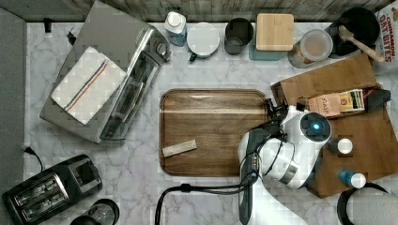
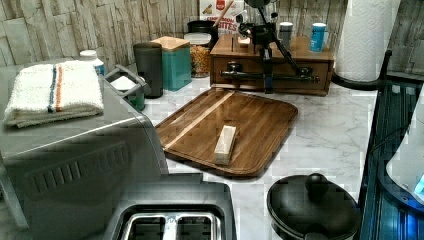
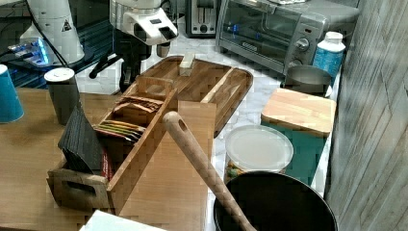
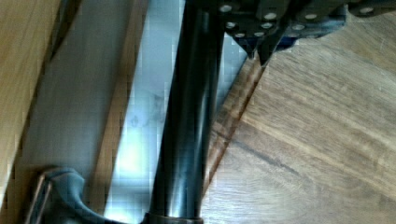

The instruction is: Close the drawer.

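The drawer (image 2: 295, 86) shows as the front panel of the wooden box (image 2: 300, 50) at the back of the left view, and it looks about level with the box's face. A dark bar handle (image 2: 240, 75) runs across it. My gripper (image 2: 267, 84) hangs straight down in front of that handle. In the wrist view the handle (image 4: 187, 130) runs past the drawer front (image 4: 28, 70), and my gripper (image 4: 260, 53) is shut with its tips together on the handle's outer side, holding nothing. The arm's white hand (image 1: 300, 140) covers the box's edge in the top view.
A dark wooden tray (image 1: 213, 133) with a small pale block (image 1: 179, 148) lies just in front of the drawer. On the box stand a tea-bag caddy (image 3: 130, 125) and two small bottles (image 1: 345, 146). A toaster oven (image 1: 112, 79), a toaster (image 1: 51, 187) and jars line the marble counter.
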